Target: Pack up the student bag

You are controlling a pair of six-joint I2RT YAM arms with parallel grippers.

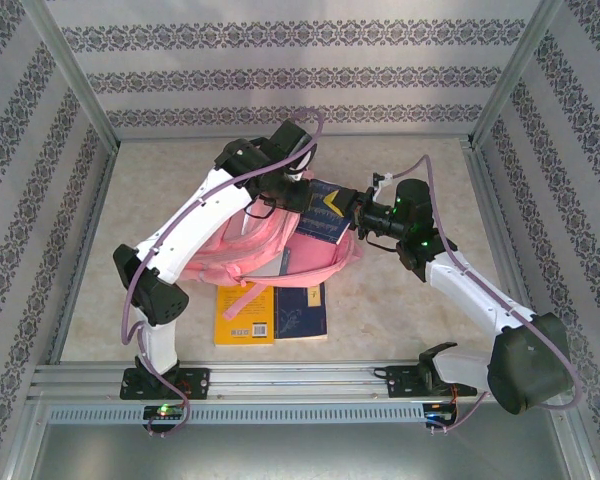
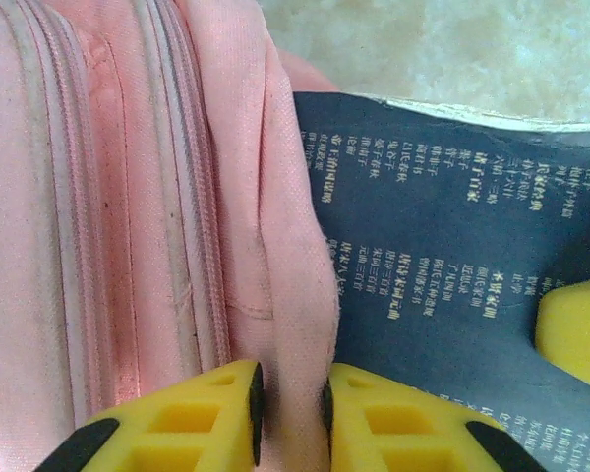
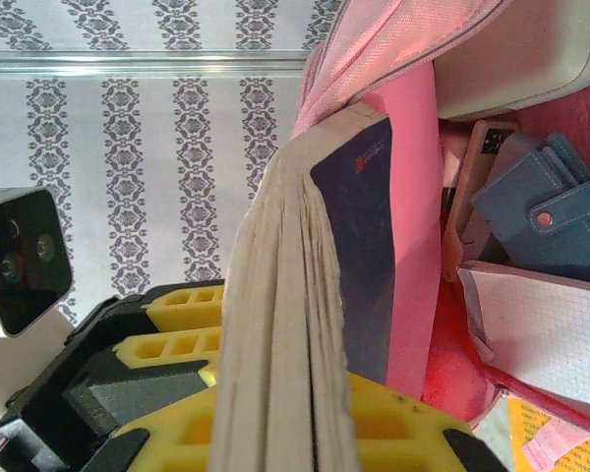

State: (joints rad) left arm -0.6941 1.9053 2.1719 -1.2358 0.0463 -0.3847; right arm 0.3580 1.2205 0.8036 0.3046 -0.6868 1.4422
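**Both my grippers at the mouth of the student bag**

The student bag (image 1: pixel 260 250) lies in the middle of the table (image 1: pixel 410 300), between my two arms, with its opening turned to my right; it is a large pink fabric backpack, far bigger than the books beside it. In the left wrist view its cloth (image 2: pixel 128 197) is a faded, slightly soiled pink, with parallel zipper tracks running lengthwise; in the right wrist view its rim (image 3: pixel 374 49) is lifted, showing a brighter pink lining.

My left gripper (image 2: pixel 290 398) is closed on a fold of the bag's fabric at the edge of the opening, the cloth pinched between its yellow fingers (image 2: pixel 216 413); from above it (image 1: pixel 298 192) sits at the bag's far side.

My right gripper (image 3: pixel 275 403) clamps a dark blue book (image 3: pixel 364 246) by its page edge; the book (image 1: pixel 325 210) is at the bag's mouth, its cover (image 2: pixel 442 246) touching the pink fabric.

Inside the bag are a blue wallet (image 3: pixel 536 211) and a grid-paper notebook (image 3: pixel 541 324). A yellow book (image 1: pixel 245 312) and a navy book (image 1: pixel 302 310) lie side by side on the table, just near of the bag.
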